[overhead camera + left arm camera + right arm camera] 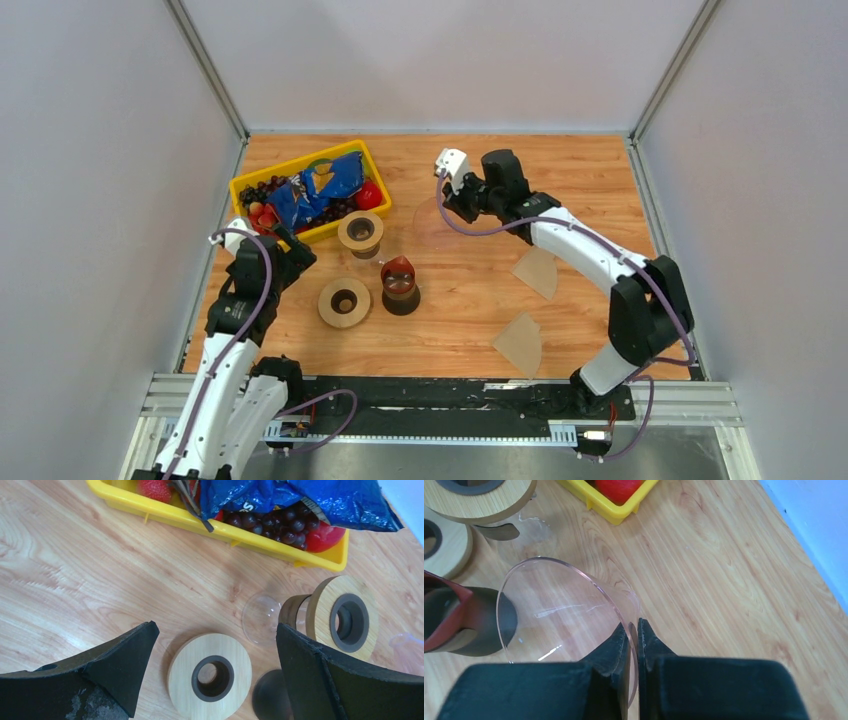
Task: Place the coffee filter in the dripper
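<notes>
The dripper (559,610) is a clear, faintly pinkish cone; in the top view it shows faintly at mid-table (433,228). My right gripper (634,626) is shut on its thin rim, also seen from above (450,203). Its wooden collar does not show. Two light-tan fan-shaped coffee filters lie flat on the table, one right of centre (537,272) and one nearer the front (520,343). My left gripper (215,630) is open and empty above a tan ring disc (182,675); from above it is at the left (293,255).
A yellow bin (245,187) with fruit and a blue bag stands back left. A second wooden ring piece with clear glass (360,232) lies near it. A dark red-brown piece on a black base (400,285) stands beside the ring disc (343,302).
</notes>
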Tool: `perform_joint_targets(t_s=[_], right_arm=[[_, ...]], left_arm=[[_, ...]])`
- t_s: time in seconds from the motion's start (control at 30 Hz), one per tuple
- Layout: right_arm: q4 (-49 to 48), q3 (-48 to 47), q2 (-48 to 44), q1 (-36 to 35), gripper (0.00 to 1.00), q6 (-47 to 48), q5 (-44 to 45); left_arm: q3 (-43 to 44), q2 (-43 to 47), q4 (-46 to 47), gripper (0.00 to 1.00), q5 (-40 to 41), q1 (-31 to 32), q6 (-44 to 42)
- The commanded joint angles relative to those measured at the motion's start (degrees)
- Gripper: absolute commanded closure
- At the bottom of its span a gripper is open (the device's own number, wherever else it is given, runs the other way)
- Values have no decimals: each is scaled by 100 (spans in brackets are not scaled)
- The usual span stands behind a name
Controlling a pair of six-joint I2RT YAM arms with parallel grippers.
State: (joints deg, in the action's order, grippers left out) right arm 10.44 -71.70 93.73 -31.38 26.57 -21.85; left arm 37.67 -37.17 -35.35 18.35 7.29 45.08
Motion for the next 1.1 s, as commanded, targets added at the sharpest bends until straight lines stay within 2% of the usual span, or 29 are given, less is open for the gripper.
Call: perform_joint_targets(t_s=[0.0,0.23,0.4,0.57,0.77,1.07], right_arm=[[-151,375,-797,-20,94,-1053,489],[-75,923,-1682,-19,93,-1530,826],[187,728,-1791,-18,93,-2180,831],[789,-22,-1410,-23,93,-3493,828],[1057,-773,-904,-47,95,-4599,194],[1467,-2117,102,-437,95,-5257,-115]], left_arm=[[149,126,382,0,-284,-31,-108],[-118,219,848,0,-1121,-30,-63],[-340,244,1256,0,-1818,-22,35],[-392,99,1468,0,-2152,22,63],[-240,-227,1660,0,-2183,385,48],[266,-314,1401,0,-1857,724,22]])
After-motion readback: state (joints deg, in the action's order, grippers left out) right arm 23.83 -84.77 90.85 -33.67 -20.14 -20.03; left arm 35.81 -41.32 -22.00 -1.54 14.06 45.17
